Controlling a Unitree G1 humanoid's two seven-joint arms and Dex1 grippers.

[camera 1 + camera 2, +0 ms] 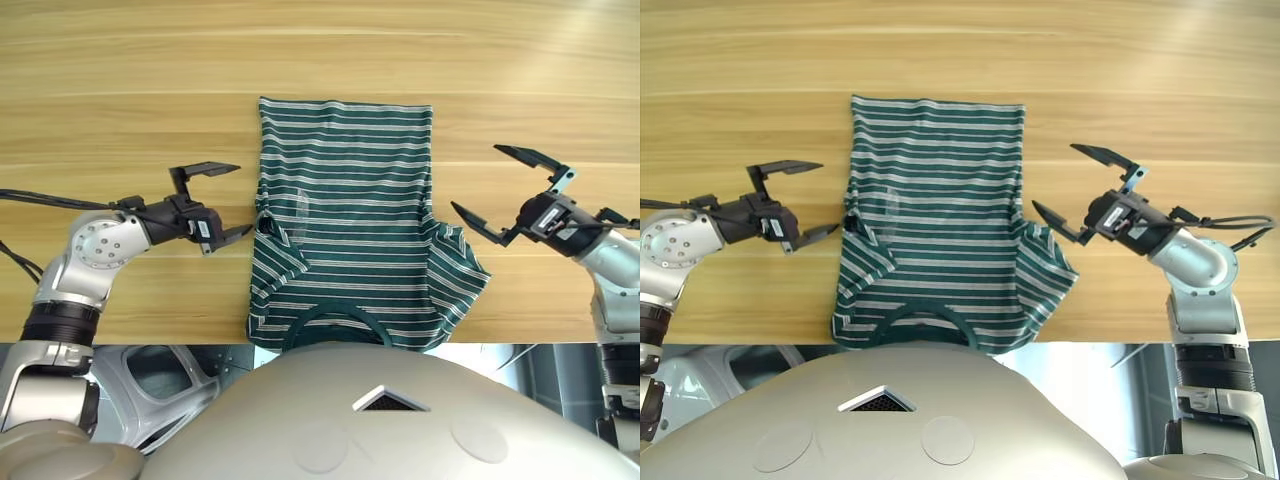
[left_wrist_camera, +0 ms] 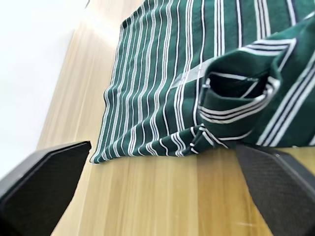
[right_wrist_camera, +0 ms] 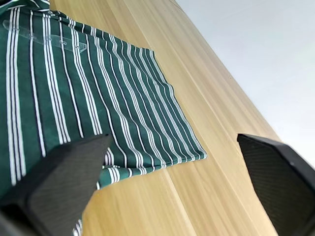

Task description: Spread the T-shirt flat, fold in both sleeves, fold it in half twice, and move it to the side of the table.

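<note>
- The shirt (image 1: 345,220) lay flat on the bench (image 1: 120,80). It was dark green cloth crossed by thin white stripes, with its straight hem at the far end and its plain green collar (image 1: 335,318) at the bench's near edge.
- Its body formed a long rectangle. The left sleeve (image 1: 272,235) was turned in over the body in a small bunched fold, while the right sleeve (image 1: 458,268) stuck out sideways, rumpled, on the wood.
- A clear strip (image 3: 44,35) lay on the striped cloth.
- The bench was pale wood with long, straight grain and a smooth matt face.
- My left end effector (image 1: 244,198) stood wide and held nothing. It was just beside the shirt's left edge, level with the folded sleeve. I could not tell whether the nearer tip touched the cloth.
- My right end effector (image 1: 475,177) also gaped wide with nothing in it, just off the shirt's right edge, beyond the loose sleeve.
- My fingers (image 2: 39,182) were black, wedge-shaped and finely textured.
</note>
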